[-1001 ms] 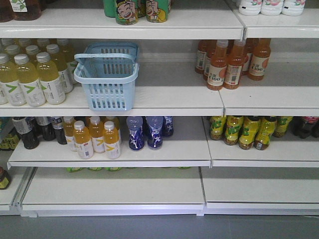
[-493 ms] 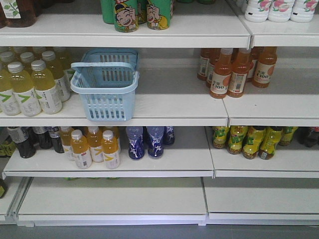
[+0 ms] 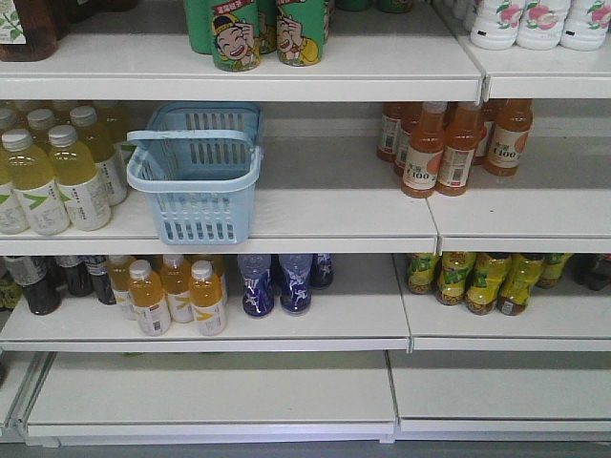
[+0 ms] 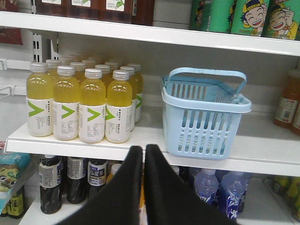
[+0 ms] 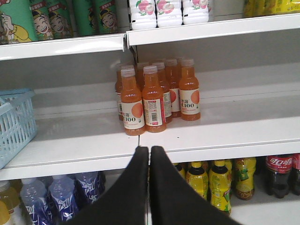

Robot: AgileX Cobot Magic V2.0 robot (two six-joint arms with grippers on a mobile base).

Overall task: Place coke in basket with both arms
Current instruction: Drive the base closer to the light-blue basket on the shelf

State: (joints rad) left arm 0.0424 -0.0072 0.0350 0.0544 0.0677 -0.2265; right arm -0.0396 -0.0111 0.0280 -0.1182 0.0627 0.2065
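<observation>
Finds left gripper (image 4: 144, 151) and right gripper (image 5: 149, 151) both clenched on nothing, puts the coke (image 5: 280, 176) upright 1 level below the orange bottles (image 5: 154, 96), low and right of the right gripper, the nearer of the 2, and the basket (image 4: 205, 117) up-right of the left.

Light blue basket (image 3: 196, 186) patterned with vertical slots, against white shelves (image 3: 334, 224). Pale yellow bottles (image 4: 91, 110) have white labels with green V marks. Orange bottles (image 5: 154, 93) have white labels. Green cans (image 3: 237, 33) show cartoon faces. The left gripper (image 4: 143, 149) and right gripper (image 5: 149, 150) are black.
</observation>
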